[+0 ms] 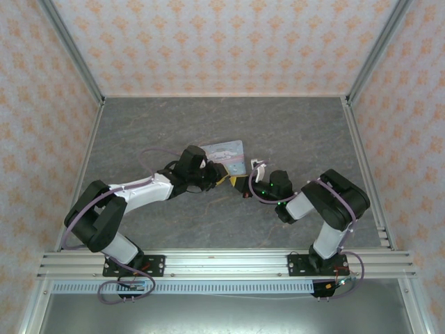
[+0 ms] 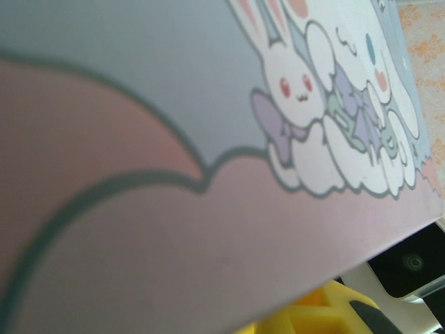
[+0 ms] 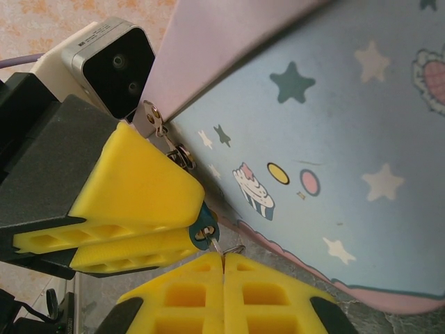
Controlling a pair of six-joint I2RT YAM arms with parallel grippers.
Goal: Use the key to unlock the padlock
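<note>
The tiny teal padlock (image 3: 203, 230) peeks out at the tip of my left gripper (image 3: 189, 224), whose yellow fingers are shut on it. Its silvery shackle runs up to the metal hasp (image 3: 150, 115) of the cartoon tin (image 3: 334, 139). My right gripper (image 3: 223, 259) is shut on the key (image 3: 217, 246), and the thin silver blade points into the lock's keyhole. From above, the left gripper (image 1: 224, 180) and right gripper (image 1: 245, 189) meet just in front of the tin (image 1: 226, 152). Up close in the left wrist view are the tin's lid (image 2: 208, 139) and a yellow fingertip (image 2: 327, 313).
The tin lies on a grey stone-patterned table (image 1: 174, 125) with patterned walls on three sides. Aluminium posts (image 1: 73, 52) frame the corners. The right wrist's camera housing (image 2: 410, 264) sits close under the tin's edge.
</note>
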